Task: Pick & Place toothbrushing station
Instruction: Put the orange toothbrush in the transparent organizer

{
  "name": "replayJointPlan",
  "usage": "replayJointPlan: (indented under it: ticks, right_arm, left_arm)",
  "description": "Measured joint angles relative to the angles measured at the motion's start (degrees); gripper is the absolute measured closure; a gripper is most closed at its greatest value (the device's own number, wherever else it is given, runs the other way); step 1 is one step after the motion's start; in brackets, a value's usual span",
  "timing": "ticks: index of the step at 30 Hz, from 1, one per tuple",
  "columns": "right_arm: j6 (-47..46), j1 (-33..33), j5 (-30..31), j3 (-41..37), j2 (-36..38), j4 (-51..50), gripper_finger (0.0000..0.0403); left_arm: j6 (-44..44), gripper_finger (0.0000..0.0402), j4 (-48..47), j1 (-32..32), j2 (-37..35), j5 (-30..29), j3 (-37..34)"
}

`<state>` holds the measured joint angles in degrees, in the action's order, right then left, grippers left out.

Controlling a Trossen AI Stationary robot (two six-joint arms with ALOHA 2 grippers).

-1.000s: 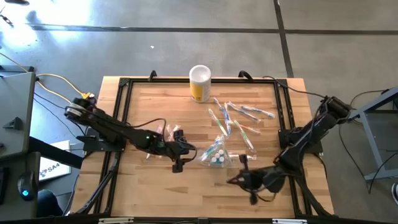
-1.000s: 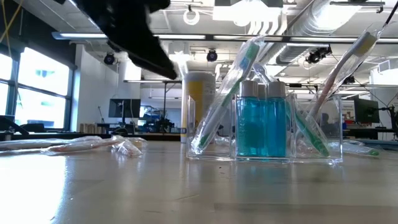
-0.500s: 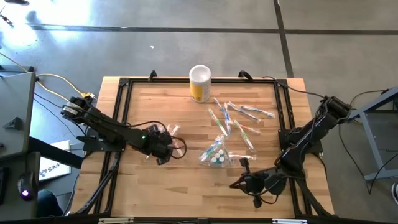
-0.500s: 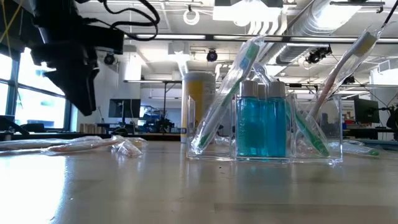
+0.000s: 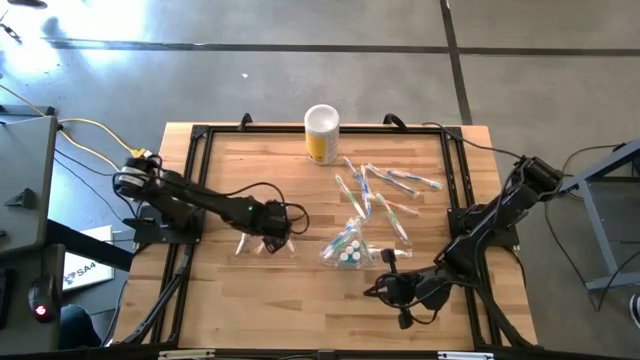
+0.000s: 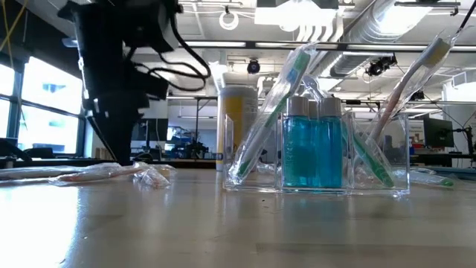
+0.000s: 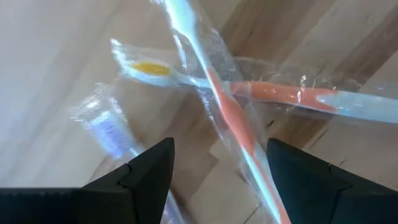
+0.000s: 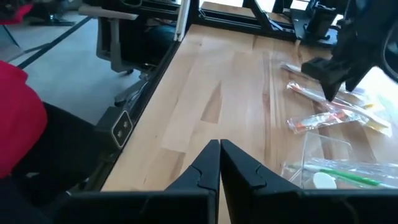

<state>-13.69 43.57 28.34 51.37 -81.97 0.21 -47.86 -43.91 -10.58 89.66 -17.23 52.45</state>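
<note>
Two orange-handled toothbrushes in clear crinkly wrappers lie crossed on the wooden table, left of centre. My left gripper points down just above them, open, one finger on each side of the crossing; in the low view it reaches almost down to the brushes. A clear holder stands mid-table with small bottles of teal liquid upright and wrapped toothbrushes leaning in it. My right gripper hangs shut near the table's front right, holding nothing.
A white and yellow canister stands at the far edge. Several more wrapped toothbrushes lie scattered right of centre, behind the holder. A black frame borders the table top. Bare wood lies along the near edge.
My left gripper has tipped from nearly level to pointing down, rolled about its own axis, and sunk toward the wrapped toothbrushes on the left, staying open. The toothbrushes and the holder have not moved.
</note>
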Motion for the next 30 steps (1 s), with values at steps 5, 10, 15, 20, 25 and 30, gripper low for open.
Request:
replayJointPlan:
  ticks: [5, 10, 15, 20, 25, 30]
  right_arm:
    - [0.0, 0.0, 0.0, 0.0, 0.0, -0.1, 0.0400]
    - [0.0, -0.2, 0.0, 0.0, 0.0, -0.4, 0.0399]
    - [-0.1, -0.2, 0.0, 0.0, 0.0, -0.4, 0.0399]
    - [-3.0, -0.2, 0.0, 0.0, 0.0, -0.5, 0.0399]
    - [-3.2, -0.2, 0.0, 0.0, 0.0, -1.1, 0.0399]
    - [-3.1, -0.3, 0.0, 0.0, 0.0, -1.2, 0.0399]
  left_arm:
    - [2.6, 0.0153, 4.3, 0.6, 3.5, 3.2, 0.0]
    - [2.4, 0.0153, 6.1, 0.4, 6.8, 4.2, 0.3]
    - [5.5, 0.0156, 4.7, 0.4, 11.1, 3.2, 0.4]
    - [5.2, 0.0218, 3.9, 0.0, 11.9, 3.3, 0.5]
    - [6.1, 0.0361, 2.7, -2.2, 9.6, -1.0, 0.3]
    - [4.3, 0.0374, -2.5, -3.6, 5.6, -5.7, -0.2]
